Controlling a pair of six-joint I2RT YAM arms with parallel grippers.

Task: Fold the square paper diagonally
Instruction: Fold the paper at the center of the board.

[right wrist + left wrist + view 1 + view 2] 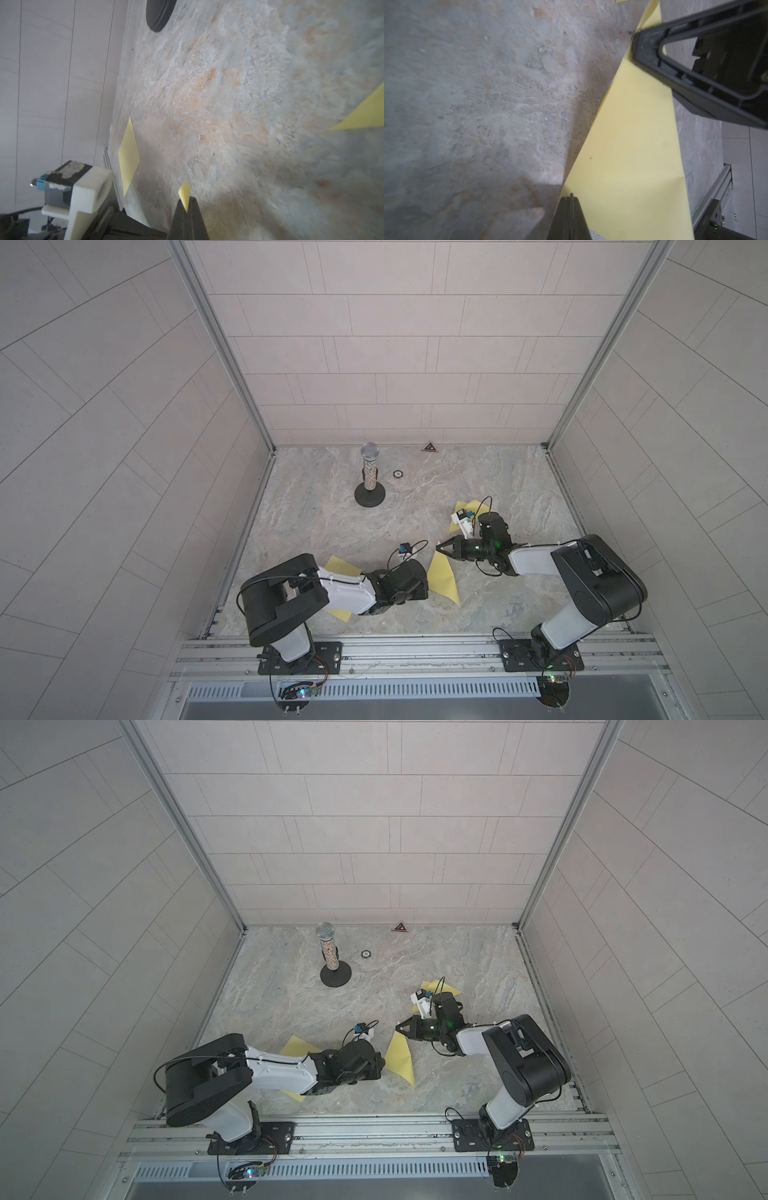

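The square paper (444, 578) (401, 1056) is pale yellow and lies between my two grippers near the front middle of the table, showing as a narrow triangle in both top views. My right gripper (438, 548) (398, 1028) (634, 41) is shut on its far corner. In the right wrist view that corner of the paper (185, 192) sticks out past the gripper (188, 204). My left gripper (571, 197) (426, 585) is shut, with its tip at the paper's (629, 155) near edge. No yellow shows between its jaws.
A second yellow sheet (338, 568) (128, 155) lies under my left arm. A third (467, 507) (363, 116) lies behind my right wrist. A microphone on a black round stand (369, 477) stands at the back left, beside a small ring (398, 474) and a red triangle (429, 447).
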